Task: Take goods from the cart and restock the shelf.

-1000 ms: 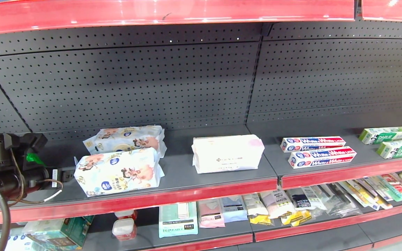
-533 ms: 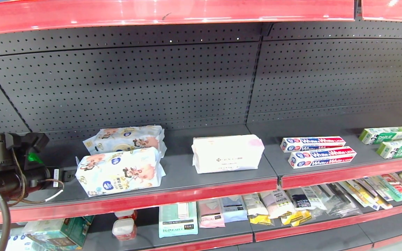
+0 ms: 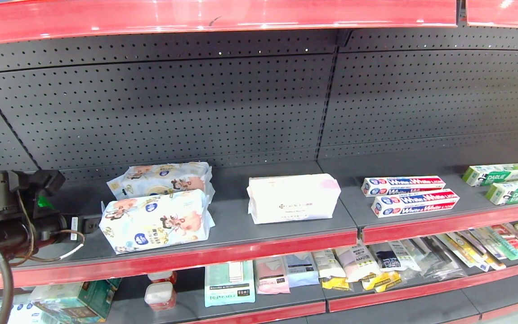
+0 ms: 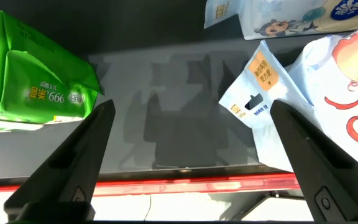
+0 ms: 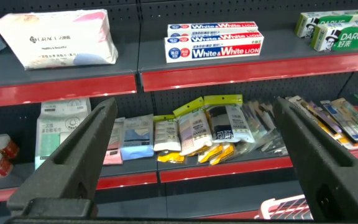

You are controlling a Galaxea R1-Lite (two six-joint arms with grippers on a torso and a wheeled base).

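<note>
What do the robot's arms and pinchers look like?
The left arm is mostly black, with a silvery metal cylinder, thin brownish wires, a white cable and a thick black hose. The left gripper and right gripper each have two plain black, wedge-shaped fingers that narrow toward the tips.

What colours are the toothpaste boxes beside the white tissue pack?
Toothpaste boxes: white with red and blue; clearest in right wrist view.

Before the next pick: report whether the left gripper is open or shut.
Open. The left gripper holds nothing; its fingers stand wide apart with bare shelf between them.
</note>
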